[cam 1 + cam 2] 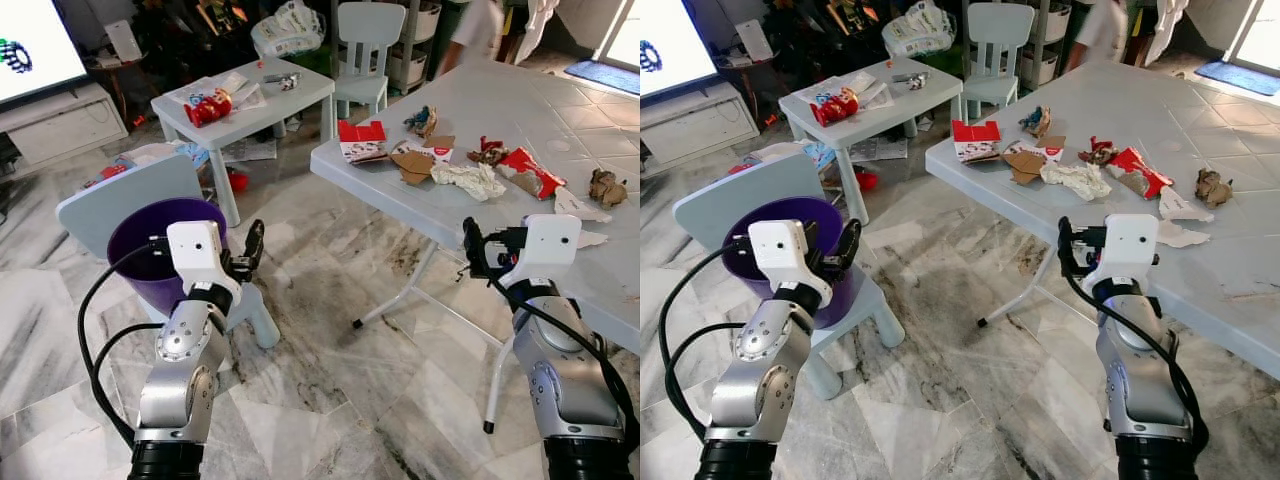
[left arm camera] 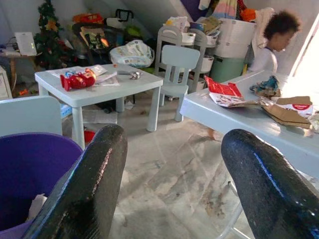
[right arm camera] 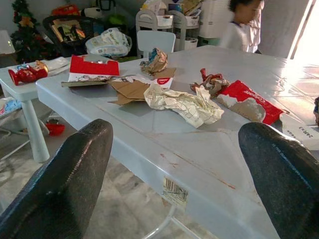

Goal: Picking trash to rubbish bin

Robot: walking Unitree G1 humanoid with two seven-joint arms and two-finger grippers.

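Hovering just off the folding table's [image 1: 560, 130] near edge, the right gripper [image 3: 174, 164] has its fingers spread wide and empty, facing the crumpled paper [image 3: 185, 105]. The left gripper [image 1: 248, 250], fingers also apart, holds nothing beside the purple bin [image 1: 135, 240] on a small chair [image 1: 120, 195].

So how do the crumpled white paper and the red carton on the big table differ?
The white paper is crumpled into a loose wad; the red carton is flattened with straight edges. The paper is pale off-white; the carton is red on top with a white printed panel. The paper lies nearer the right gripper; the carton lies further off toward the table's far corner. Both rest untouched on the big table.
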